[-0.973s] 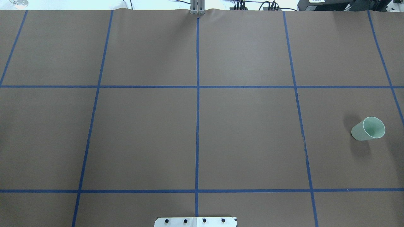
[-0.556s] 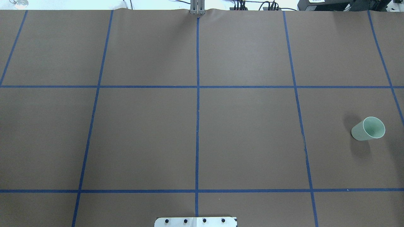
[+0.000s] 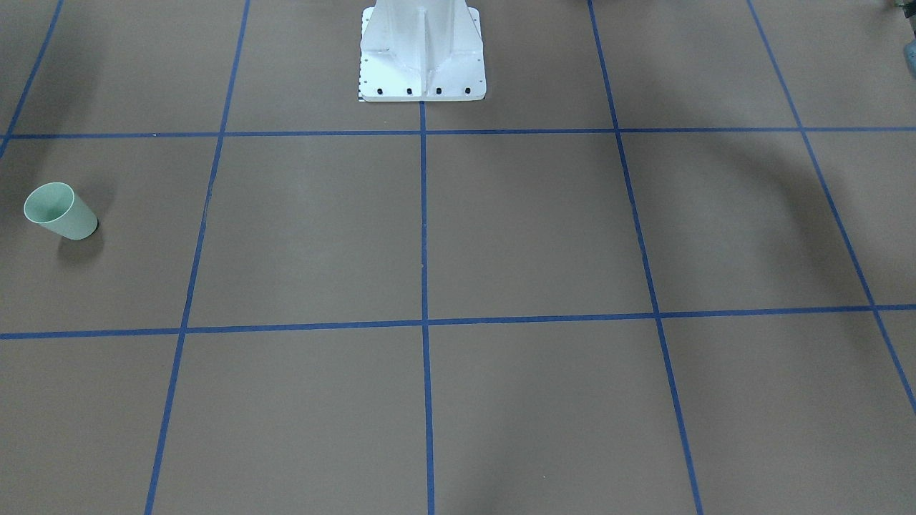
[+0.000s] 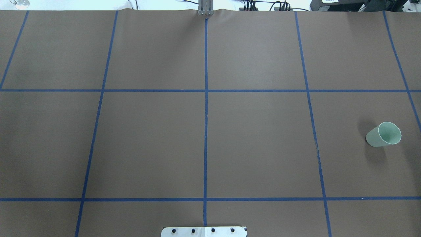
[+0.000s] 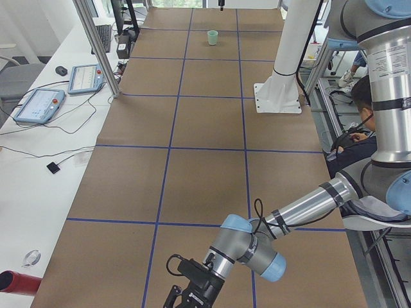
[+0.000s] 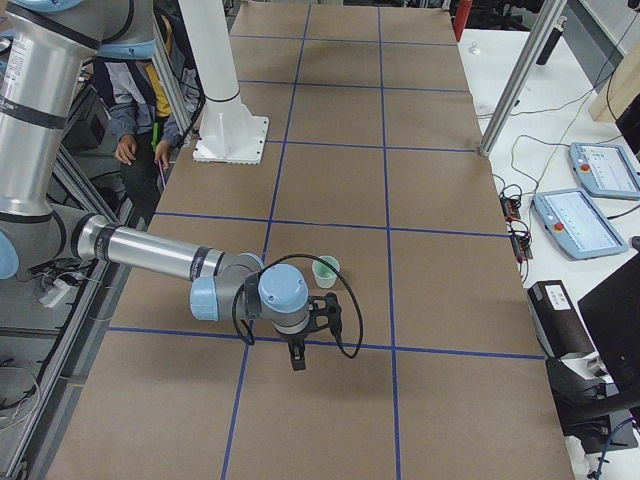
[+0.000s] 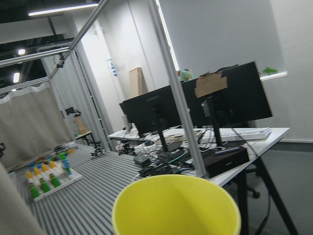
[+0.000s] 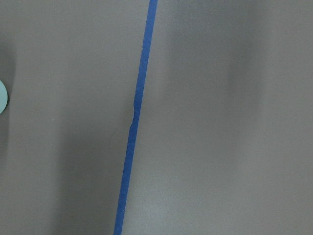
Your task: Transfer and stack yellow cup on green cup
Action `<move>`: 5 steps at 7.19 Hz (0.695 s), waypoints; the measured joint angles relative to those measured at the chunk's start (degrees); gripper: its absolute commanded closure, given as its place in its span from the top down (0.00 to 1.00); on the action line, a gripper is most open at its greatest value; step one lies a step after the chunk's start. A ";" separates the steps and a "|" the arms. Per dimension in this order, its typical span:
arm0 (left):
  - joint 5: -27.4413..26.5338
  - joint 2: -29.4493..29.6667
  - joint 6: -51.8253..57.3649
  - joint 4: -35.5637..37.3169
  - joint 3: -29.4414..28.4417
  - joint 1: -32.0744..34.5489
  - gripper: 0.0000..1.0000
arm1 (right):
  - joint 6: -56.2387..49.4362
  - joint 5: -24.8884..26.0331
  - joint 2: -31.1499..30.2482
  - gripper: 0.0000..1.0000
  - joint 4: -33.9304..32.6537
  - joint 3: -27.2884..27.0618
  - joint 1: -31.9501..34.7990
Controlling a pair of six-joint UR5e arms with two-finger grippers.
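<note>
The green cup (image 4: pixel 383 134) stands upright on the brown table at the robot's far right; it also shows in the front-facing view (image 3: pixel 61 211), the left view (image 5: pixel 212 37) and the right view (image 6: pixel 325 270). A sliver of it shows at the left edge of the right wrist view (image 8: pixel 1 97). The yellow cup (image 7: pixel 176 205) fills the bottom of the left wrist view, rim up, with the room behind it. My left gripper (image 5: pixel 186 300) is at the table's left end, cut off by the frame; it holds the yellow cup. My right gripper (image 6: pixel 297 362) points down beside the green cup; it is open.
The white robot pedestal (image 3: pixel 422 64) stands at the table's near middle edge. Blue tape lines (image 4: pixel 206 131) grid the table. Teach pendants (image 5: pixel 38 106) and an aluminium post (image 5: pixel 96 45) line the operators' side. A person (image 6: pixel 135 110) sits behind the robot.
</note>
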State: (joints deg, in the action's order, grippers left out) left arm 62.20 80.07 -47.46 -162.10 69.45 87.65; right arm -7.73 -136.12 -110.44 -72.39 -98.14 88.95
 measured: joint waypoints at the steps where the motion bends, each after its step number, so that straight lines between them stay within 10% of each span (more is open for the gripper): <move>1: 2.65 1.63 0.75 -2.10 2.10 0.04 0.49 | 0.03 0.02 0.03 1.00 1.29 0.03 0.00; 5: 14.90 7.32 6.38 -3.17 13.72 -0.29 0.31 | 0.18 -0.02 1.30 1.00 2.69 -0.93 0.00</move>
State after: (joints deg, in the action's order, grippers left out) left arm 77.10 87.38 -41.07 -165.26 83.17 87.35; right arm -7.54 -136.14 -109.14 -69.70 -99.07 88.94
